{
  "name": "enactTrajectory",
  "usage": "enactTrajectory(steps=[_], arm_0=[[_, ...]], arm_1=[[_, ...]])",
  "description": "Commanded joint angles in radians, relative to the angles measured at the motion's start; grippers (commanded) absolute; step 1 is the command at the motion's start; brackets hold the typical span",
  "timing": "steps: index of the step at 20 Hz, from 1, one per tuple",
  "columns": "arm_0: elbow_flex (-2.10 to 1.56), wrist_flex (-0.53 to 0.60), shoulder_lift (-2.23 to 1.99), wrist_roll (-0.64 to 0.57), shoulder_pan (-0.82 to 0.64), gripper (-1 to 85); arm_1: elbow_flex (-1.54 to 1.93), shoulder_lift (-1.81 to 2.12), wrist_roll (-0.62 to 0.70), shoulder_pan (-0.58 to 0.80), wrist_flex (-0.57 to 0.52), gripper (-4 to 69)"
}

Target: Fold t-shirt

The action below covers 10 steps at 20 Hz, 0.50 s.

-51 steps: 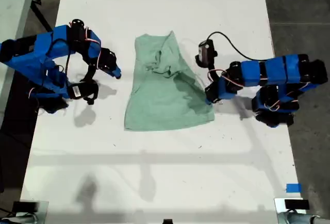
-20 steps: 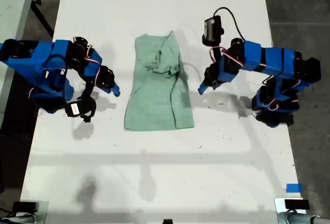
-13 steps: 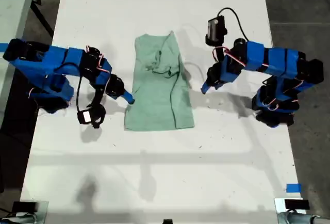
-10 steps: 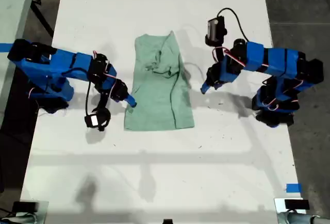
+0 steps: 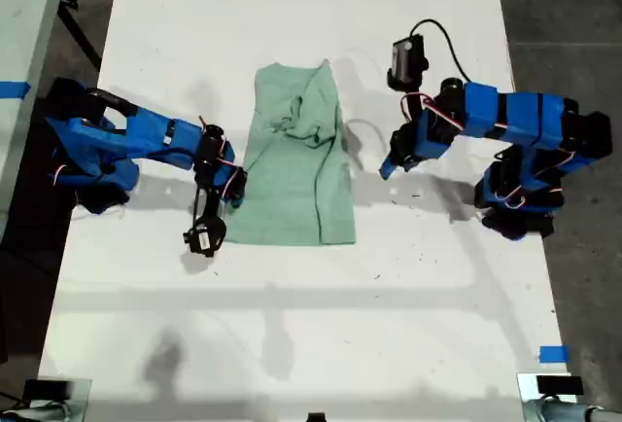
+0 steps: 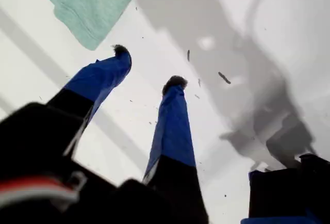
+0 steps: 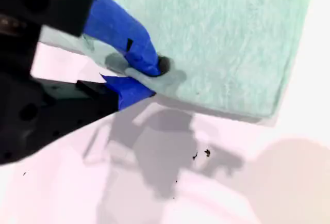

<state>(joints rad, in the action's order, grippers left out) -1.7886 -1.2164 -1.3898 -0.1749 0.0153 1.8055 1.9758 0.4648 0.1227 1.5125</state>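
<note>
The pale mint-green t-shirt (image 5: 296, 169) lies on the white table (image 5: 311, 325), folded into a narrow strip with a crumpled bunch near its far end. At the exterior view's left, my second gripper (image 5: 236, 189) (image 7: 152, 79) is shut on the t-shirt (image 7: 221, 33) at its near edge, one finger above the cloth and one below. My first gripper (image 5: 389, 164) (image 6: 148, 66) hangs open over bare table at the exterior view's right. It is a short way off the t-shirt (image 6: 87, 2), with nothing between its fingers.
The table's long edges run beside both arm bases, with dark floor beyond. A blue tape mark (image 5: 552, 354) sits near the exterior view's lower right corner. A black cable loops above the first arm's camera (image 5: 406, 57).
The second arm has swung in from the exterior view's left and shut on the shirt's edge. The first gripper let go of the shirt's corner and drew back. The shirt is narrower.
</note>
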Motion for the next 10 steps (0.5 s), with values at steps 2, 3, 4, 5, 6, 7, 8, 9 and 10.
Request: enactTrajectory(steps=[2,3,4,5,6,7,8,9,10], arm_0=[[-0.006,-0.121,-0.164,0.006,-0.029,0.0],[-0.014,-0.173,-0.216,0.005,-0.043,0.0],[-0.017,-0.213,-0.264,0.002,-0.055,0.0],[-0.005,-0.241,-0.296,0.000,-0.064,0.0],[0.020,-0.253,-0.302,0.000,-0.066,0.0],[0.063,-0.256,-0.275,0.000,-0.063,0.0],[0.129,-0.268,-0.206,0.006,-0.054,0.0],[0.212,-0.282,-0.104,0.011,-0.043,0.0],[0.310,-0.307,0.008,0.023,-0.037,0.0]], arm_1=[[0.006,0.060,-0.014,-0.015,-0.038,17.6],[0.009,0.061,-0.014,-0.015,-0.043,17.6],[0.015,0.063,-0.014,-0.015,-0.048,17.6],[0.020,0.064,-0.014,-0.015,-0.054,17.5],[0.021,0.064,-0.012,-0.015,-0.058,17.4],[0.021,0.064,-0.012,-0.015,-0.061,17.4],[0.023,0.064,-0.012,-0.015,-0.063,17.4],[0.023,0.064,-0.014,-0.015,-0.063,17.3],[0.023,0.064,-0.017,-0.017,-0.063,17.2]])
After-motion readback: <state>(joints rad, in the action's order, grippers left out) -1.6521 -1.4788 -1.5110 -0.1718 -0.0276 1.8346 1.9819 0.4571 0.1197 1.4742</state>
